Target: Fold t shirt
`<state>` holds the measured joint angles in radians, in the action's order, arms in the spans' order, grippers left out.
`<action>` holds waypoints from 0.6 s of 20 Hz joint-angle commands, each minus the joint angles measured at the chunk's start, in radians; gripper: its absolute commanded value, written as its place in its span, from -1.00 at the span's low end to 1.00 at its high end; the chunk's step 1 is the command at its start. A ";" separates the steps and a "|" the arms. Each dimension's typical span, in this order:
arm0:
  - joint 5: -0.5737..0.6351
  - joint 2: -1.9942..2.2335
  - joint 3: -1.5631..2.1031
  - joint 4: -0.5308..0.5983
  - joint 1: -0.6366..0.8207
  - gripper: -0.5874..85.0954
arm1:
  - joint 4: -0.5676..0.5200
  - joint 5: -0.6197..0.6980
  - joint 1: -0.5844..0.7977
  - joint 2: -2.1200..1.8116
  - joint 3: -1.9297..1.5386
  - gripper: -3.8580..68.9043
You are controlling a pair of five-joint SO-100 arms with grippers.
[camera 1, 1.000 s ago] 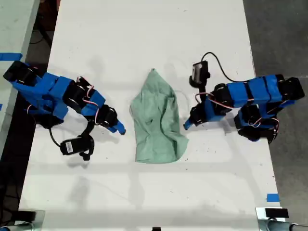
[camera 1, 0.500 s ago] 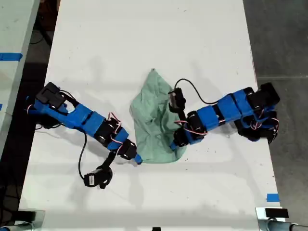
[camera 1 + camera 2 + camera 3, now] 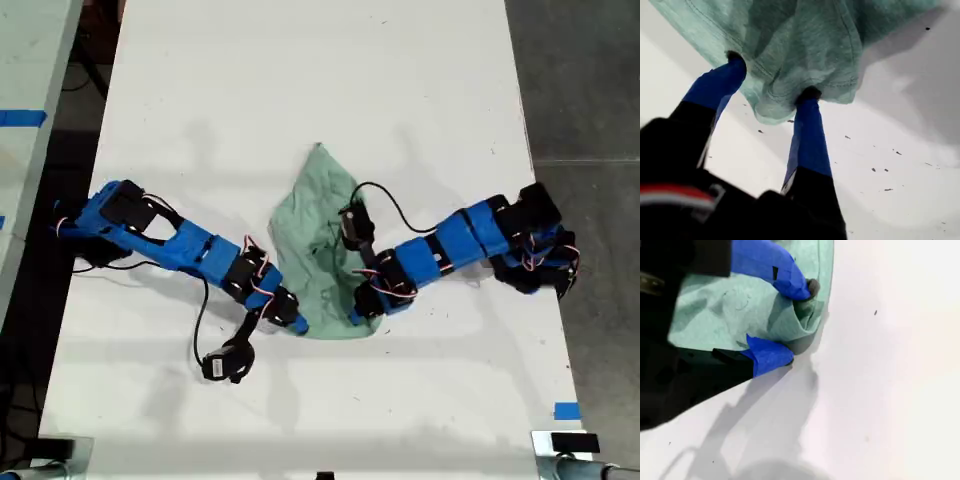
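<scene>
Spread moderately wide, my first gripper (image 3: 772,77) has both blue fingertips (image 3: 729,70) pushed against the hemmed edge of the t shirt (image 3: 805,35), with a bunched lip of the pale mint fabric sitting between them. The jaws are not pinched together on the cloth. In the exterior view this gripper (image 3: 297,324) meets the t shirt (image 3: 320,230) at the corner nearest that view's bottom left, the rest of the garment lying beyond its tips.

At the opposite lower corner, my second gripper (image 3: 800,324) also stands with its jaws parted. A raised fold of the t shirt (image 3: 730,315) lies in the gap, one fingertip (image 3: 790,282) rests on the fabric and the other touches its edge. Seen from the exterior view, this gripper (image 3: 358,312) sits over the garment's lower part on that view's right side.

The t shirt lies wrinkled and loosely bunched near the middle of the white worktop (image 3: 300,80), narrowing to a point toward the exterior view's top. The two blue arms reach in from that view's left and right. Small dark specks mark the worktop around the cloth.
</scene>
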<state>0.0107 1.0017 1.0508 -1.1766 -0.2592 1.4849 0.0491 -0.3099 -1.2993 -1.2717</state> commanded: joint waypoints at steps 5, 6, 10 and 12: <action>-0.095 0.071 -0.064 -0.032 0.028 -0.65 | -0.015 -0.015 -0.028 -0.006 0.071 -0.26; -0.126 0.057 -0.064 -0.061 0.037 -0.71 | -0.020 -0.015 -0.028 -0.003 0.071 -0.26; -0.117 -0.003 -0.089 -0.066 0.052 -0.99 | -0.031 -0.023 -0.034 0.012 0.083 -0.93; -0.097 0.038 -0.092 -0.069 0.025 -0.99 | 0.014 -0.031 -0.043 0.038 0.155 -0.92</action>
<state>-0.0966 0.9817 1.0155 -1.2410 -0.2347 1.4619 0.0322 -0.3283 -1.2563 -1.2210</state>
